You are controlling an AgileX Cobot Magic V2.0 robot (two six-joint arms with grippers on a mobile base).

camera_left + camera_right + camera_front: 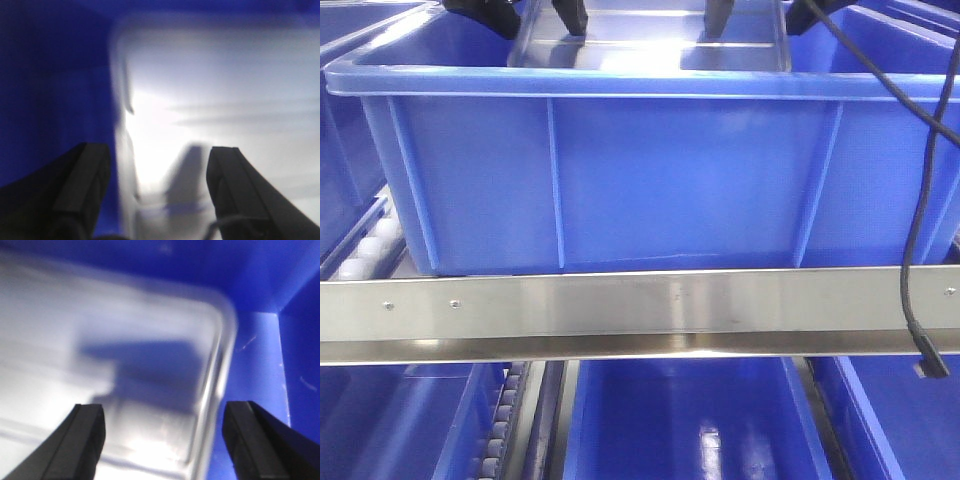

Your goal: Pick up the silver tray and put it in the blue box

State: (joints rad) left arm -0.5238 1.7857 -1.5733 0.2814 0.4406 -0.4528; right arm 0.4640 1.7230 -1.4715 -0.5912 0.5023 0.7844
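**benchrat:** Two things block the front view before you get to anything useful: a steel rail (pixel 640 305) running straight across, and a black cable (pixel 920 200) dangling down the right side. Behind them the blue box (pixel 620 180) fills most of the frame, so all you see of its contents is a strip over the near rim.

**rollerguy:** Yeah, but the silver tray (pixel 650 45) shows in that strip, sitting in the box toward the far rim. Looks to me like it's lying flat with gaps to the side walls.

**benchrat:** Agreed. Wrist views are blurry, though. Left gripper (pixel 157 195) is spread wide, straddling the tray's left edge, one finger over blue, one over metal. Not pinching anything.

**rollerguy:** Same for the right gripper (pixel 165 440): parted fingers either side of the tray's rounded right corner, box wall just beyond.

**benchrat:** I'd guess that's the start of a grasp. Can't tell whether the tray rests on the box floor, and the arms are cut off at the top.
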